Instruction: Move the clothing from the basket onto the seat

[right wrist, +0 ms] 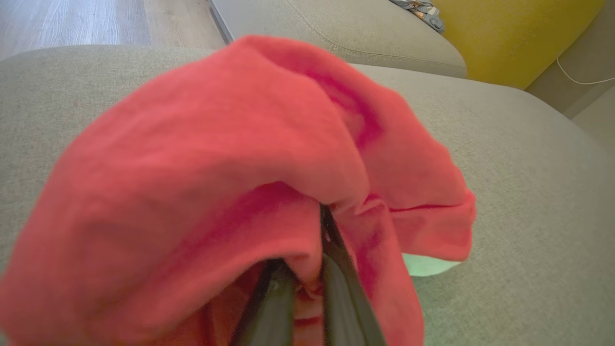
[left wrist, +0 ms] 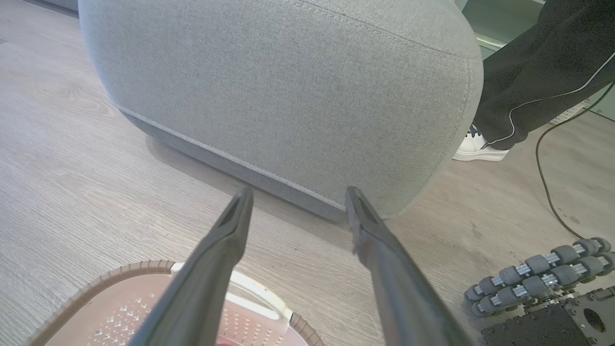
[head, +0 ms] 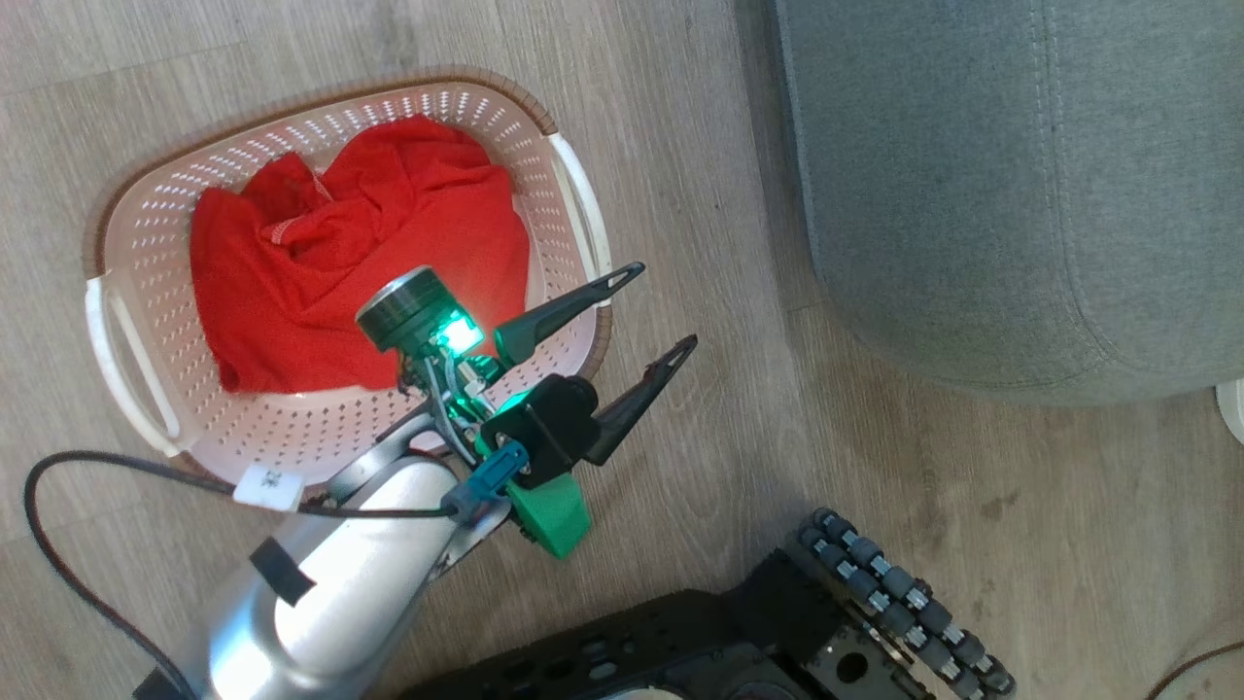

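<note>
At the left, the basket sits on the wood floor with one red garment crumpled inside it, not yet lifted. Just to its right the left gripper hovers above the basket's near corner, jaws spread wide and holding nothing. Its fingers point toward the seat, not down at the cloth. Farther right, the seat stands apart from the basket across a strip of floor.

The right gripper is clamped tight on a second red garment, which hangs bunched over the seat cushion (whether it touches the fabric I cannot tell).

The risk I see is that the cloth drapes around both fingers, so on release it may cling and get dragged back off. When the left gripper goes down, a finger could hook the basket's handle or perforated wall and tip it — or nip only a thin fold that slips.
</note>
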`<state>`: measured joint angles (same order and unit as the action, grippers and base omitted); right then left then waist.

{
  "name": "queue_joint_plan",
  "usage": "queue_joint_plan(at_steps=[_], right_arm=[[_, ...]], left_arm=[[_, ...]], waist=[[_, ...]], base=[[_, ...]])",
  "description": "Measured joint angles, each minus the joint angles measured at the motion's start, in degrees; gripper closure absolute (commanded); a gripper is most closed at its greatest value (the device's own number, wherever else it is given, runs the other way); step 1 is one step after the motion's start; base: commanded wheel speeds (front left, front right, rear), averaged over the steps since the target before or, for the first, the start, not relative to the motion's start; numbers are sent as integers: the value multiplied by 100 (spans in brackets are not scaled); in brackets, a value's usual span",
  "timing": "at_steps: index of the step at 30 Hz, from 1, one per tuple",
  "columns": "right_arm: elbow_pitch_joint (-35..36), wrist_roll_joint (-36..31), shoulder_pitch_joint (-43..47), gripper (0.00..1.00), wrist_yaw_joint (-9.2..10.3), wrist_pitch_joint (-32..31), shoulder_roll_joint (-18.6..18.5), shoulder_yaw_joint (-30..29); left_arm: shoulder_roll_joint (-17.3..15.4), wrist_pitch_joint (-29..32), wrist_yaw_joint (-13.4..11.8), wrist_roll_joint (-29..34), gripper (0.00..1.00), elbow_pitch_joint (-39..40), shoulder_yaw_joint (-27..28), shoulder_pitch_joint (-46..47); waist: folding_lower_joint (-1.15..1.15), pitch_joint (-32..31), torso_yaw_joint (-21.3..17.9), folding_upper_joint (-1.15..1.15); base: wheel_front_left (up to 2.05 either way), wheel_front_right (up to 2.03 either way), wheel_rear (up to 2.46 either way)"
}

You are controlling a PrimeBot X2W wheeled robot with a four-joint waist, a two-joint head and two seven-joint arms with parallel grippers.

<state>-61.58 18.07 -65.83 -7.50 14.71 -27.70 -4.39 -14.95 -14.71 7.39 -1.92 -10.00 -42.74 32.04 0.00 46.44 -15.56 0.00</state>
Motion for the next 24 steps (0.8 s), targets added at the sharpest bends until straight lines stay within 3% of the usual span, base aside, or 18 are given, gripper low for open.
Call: queue_joint_plan(at_steps=[1, 2, 3, 12, 24], right_arm=[[-26, 40, -10, 73, 0, 0, -5, 34], [-38, 74, -19, 32, 0, 0, -9, 70], [-53, 92, -31, 0, 0, 0, -9, 90], [-27, 166, 52, 0, 0, 0, -53, 498], [279, 360, 808, 0, 0, 0, -194, 1204]], left_arm=[[3, 0, 0, 0, 0, -1, 0, 1], [9, 0, 0, 0, 0, -3, 0, 1], [15, 0, 0, 0, 0, -5, 0, 1], [175, 0, 1, -11, 0, -33, -24, -27], [549, 0, 2, -264, 0, -123, 154, -449]], waist=[[0, -7, 1, 0], [0, -21, 1, 0], [0, -40, -2, 0], [-1, -441, -112, 0], [-1, -1539, -292, 0]], base=[[0, 0, 0], [0, 0, 0], [0, 0, 0], [0, 0, 0], [0, 0, 0]])
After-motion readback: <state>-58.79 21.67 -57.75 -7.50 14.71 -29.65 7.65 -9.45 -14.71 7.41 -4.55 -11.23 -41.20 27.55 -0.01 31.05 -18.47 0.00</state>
